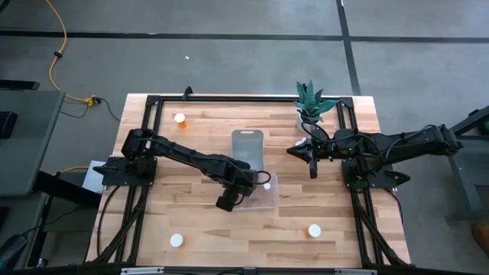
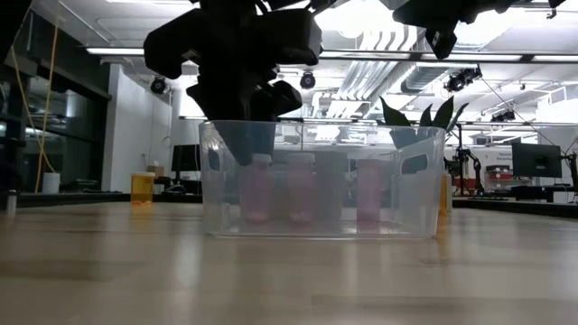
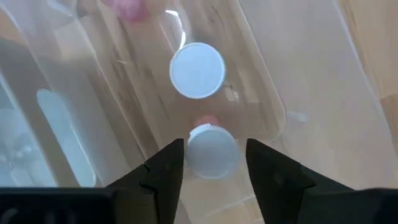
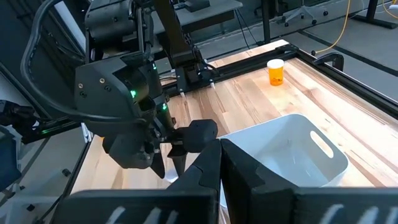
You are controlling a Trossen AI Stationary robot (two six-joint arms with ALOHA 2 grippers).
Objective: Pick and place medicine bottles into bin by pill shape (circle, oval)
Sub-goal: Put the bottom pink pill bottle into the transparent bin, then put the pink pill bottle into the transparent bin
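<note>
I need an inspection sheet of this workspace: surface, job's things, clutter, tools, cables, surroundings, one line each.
Surface: wooden table.
Job's things: clear bin holding bottles; four bottles loose on the table, one at the far left, one by the plant, two near.
Clutter: second bin; plant.
Tools: left tool open over the clear bin, a capped bottle between its fingers; right tool shut, by the plant.
Cables: yellow cable on the floor.
Surroundings: workshop room; no person seen.

Pill shapes inside the medicine bottles (image 2: 301,188) cannot be determined; the clear bin (image 2: 321,230) wall blurs them.
</note>
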